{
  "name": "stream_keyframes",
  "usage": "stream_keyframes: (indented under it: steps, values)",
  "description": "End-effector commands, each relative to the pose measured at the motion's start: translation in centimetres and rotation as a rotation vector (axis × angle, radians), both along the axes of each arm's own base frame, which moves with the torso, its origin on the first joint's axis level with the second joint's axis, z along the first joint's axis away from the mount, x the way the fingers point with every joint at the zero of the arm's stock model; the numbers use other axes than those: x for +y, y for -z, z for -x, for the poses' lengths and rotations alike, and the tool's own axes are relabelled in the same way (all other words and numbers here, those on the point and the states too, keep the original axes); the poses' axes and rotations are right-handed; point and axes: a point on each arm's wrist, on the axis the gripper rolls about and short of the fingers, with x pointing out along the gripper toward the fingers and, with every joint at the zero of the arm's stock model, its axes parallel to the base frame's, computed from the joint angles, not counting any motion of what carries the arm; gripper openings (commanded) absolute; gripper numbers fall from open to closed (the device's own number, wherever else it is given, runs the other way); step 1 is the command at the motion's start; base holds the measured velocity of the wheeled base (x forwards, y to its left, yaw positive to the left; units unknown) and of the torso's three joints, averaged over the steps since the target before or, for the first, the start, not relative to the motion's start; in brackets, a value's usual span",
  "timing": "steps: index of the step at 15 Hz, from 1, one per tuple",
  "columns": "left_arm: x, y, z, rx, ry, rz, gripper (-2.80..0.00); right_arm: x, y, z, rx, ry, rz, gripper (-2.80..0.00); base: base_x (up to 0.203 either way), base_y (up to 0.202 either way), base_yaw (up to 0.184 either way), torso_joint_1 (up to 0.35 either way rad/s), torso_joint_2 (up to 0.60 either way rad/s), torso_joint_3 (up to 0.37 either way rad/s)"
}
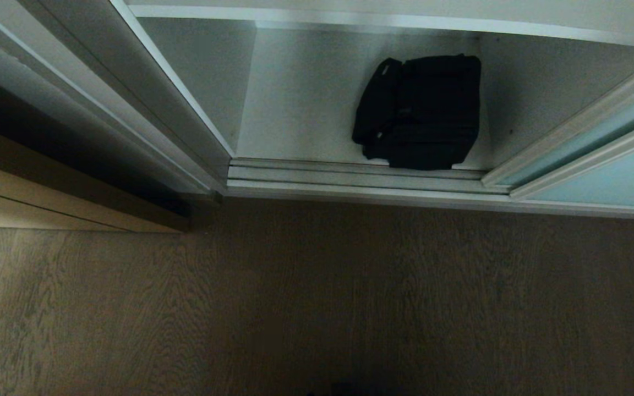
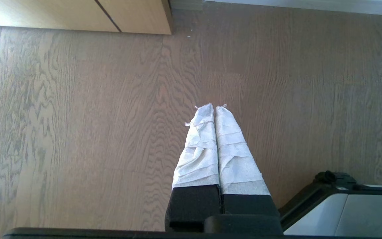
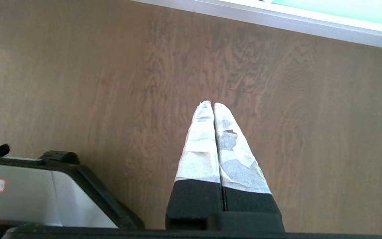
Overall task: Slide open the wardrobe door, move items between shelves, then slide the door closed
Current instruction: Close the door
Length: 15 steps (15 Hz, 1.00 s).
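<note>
My left claw [image 2: 215, 107] and right claw [image 3: 209, 103] hang clenched, empty, above the floor [image 1: 317, 302]; the black bag [image 1: 419, 113] overhangs its shelf [image 1: 295, 110] edge (near the turquoise door [image 1: 614, 176]); closing could snag it.

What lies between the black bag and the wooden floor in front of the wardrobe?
In the head view, only the silvery door tracks separate the black bag from the wood floor.

Matt black cloth bag [image 1: 419, 113], wood-grain floor [image 1: 317, 297], frosted glass door [image 1: 614, 181].
</note>
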Motion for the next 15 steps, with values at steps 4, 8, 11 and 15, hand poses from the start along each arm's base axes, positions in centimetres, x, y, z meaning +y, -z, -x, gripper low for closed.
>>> stream_keyframes:
  steps: [4,8,11,15]
  values:
    - [0.0,0.0,0.0,0.001,-0.001,0.000,-2.80,0.0,-4.0,1.1,-0.100,0.016,0.023,-2.80,0.000,0.000,0.000,0.000,0.00,0.000]
    - [0.0,0.0,0.0,-0.001,-0.001,0.000,-2.80,-0.2,-13.4,4.1,-0.231,0.052,0.000,-2.80,0.000,0.000,0.000,0.000,0.00,0.000]
    - [0.0,0.0,0.0,0.001,-0.001,0.000,-2.80,-0.4,-19.3,6.1,-0.258,0.107,-0.012,-2.80,0.000,0.000,0.000,0.000,0.00,0.000]
    - [0.0,0.0,0.0,0.001,-0.001,0.000,-2.80,-0.8,-23.5,5.5,-0.111,0.274,-0.009,-2.80,0.000,0.000,0.000,0.000,0.00,0.000]
